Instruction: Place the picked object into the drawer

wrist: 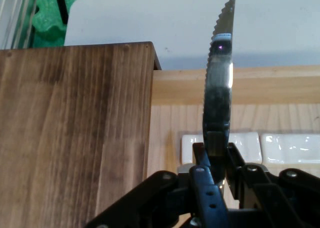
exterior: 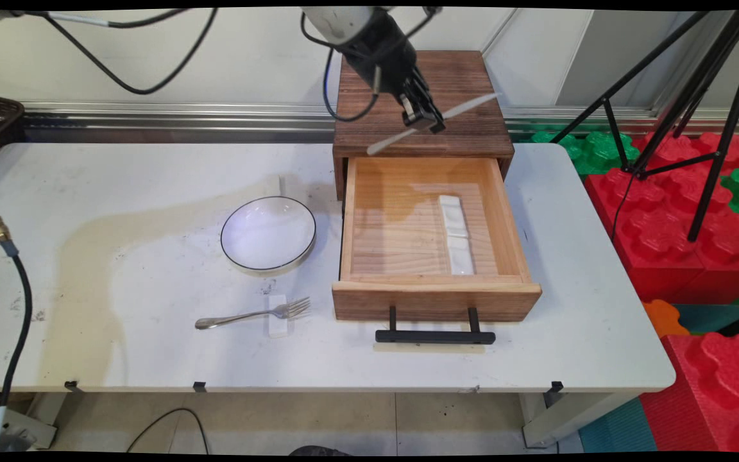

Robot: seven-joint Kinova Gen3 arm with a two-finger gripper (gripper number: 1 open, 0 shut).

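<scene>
My gripper [exterior: 430, 122] hangs above the dark wooden cabinet [exterior: 421, 96], shut on a table knife [exterior: 433, 123] held crosswise at its middle. In the hand view the knife [wrist: 220, 83] rises between the fingers [wrist: 202, 160], its serrated blade pointing up. Below lies the pulled-out light wooden drawer [exterior: 369, 218] with a white ceramic cutlery rest [exterior: 457, 234] on its right side; that rest [wrist: 250, 147] shows behind the fingers. The cabinet top [wrist: 75, 133] fills the hand view's left.
A white plate with a dark rim [exterior: 268, 233] sits left of the drawer. A fork [exterior: 254, 315] lies in front of it, its tines on a small white rest [exterior: 278, 316]. Red and green foam blocks [exterior: 677, 231] and a black tripod [exterior: 684, 96] stand to the right.
</scene>
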